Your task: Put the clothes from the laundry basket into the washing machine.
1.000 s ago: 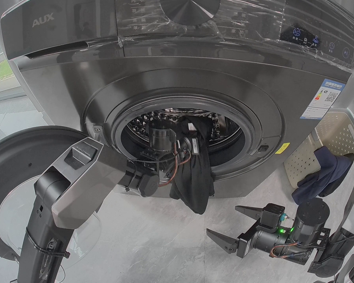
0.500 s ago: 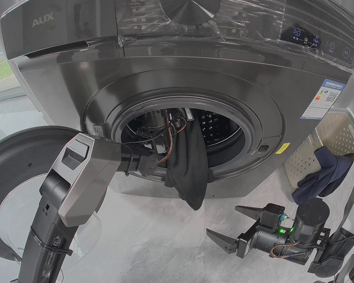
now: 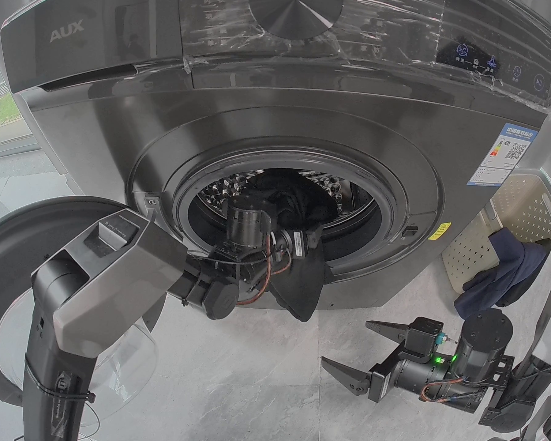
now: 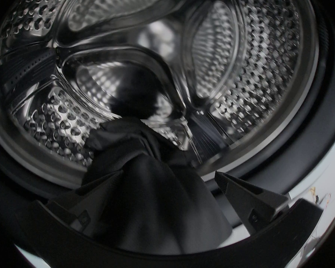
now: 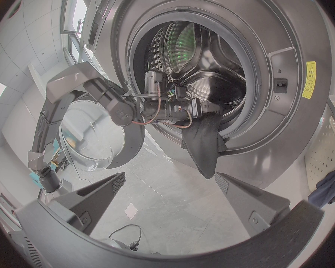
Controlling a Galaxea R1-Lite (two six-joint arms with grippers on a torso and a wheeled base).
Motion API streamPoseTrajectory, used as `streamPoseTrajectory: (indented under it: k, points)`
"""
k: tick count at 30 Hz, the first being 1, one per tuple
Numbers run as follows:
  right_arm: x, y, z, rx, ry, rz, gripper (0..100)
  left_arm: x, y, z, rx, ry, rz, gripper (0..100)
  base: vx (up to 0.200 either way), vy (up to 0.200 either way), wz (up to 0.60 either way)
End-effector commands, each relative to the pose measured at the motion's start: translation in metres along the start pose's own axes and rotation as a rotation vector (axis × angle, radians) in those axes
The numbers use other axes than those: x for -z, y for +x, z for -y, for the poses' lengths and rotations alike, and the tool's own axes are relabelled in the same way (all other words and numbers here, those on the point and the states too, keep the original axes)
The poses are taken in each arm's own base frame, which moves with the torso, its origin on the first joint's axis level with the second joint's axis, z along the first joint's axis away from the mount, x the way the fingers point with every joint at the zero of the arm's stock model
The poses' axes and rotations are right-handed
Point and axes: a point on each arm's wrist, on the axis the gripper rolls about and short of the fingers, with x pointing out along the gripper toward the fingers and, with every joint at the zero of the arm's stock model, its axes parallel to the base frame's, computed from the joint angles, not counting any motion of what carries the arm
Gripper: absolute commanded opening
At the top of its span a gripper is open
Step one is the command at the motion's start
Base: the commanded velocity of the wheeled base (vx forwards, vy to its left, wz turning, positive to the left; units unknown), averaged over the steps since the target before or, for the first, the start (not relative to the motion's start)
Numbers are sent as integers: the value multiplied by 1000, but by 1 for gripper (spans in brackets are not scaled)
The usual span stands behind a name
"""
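A black garment (image 3: 300, 277) lies across the lower rim of the washing machine's opening (image 3: 410, 215). Its upper part is bunched inside the drum (image 4: 227, 56) and its tail hangs outside toward the floor. My left gripper (image 4: 169, 174) sits at the drum mouth, open, with the black garment (image 4: 149, 198) lying loosely between its spread fingers and over one of them. My right gripper (image 3: 346, 344) hovers open and empty above the floor, in front of the machine's lower right. A navy garment (image 3: 505, 271) hangs over the edge of the cream laundry basket (image 3: 532, 206).
The machine's round door (image 3: 18, 264) stands swung open at the left, behind my left arm. Grey tiled floor (image 3: 239, 362) lies open in front of the machine. The basket stands against the machine's right side.
My left arm rose into the drum with the black garment, then came back down to the rim. More of the garment now lies inside the drum and less hangs outside. The right arm stayed still.
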Motion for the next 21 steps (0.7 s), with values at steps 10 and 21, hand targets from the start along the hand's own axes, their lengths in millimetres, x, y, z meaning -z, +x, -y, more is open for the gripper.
streamPoseTrajectory:
  k: [10,21]
  points:
    - [0,0,-2,-9,-2,2,100,22,-9,0,-1,49,-118,0,0,0,0]
    - [0,0,-2,-7,-1,3,100,-24,16,11,43,-45,140,0,0,0,0]
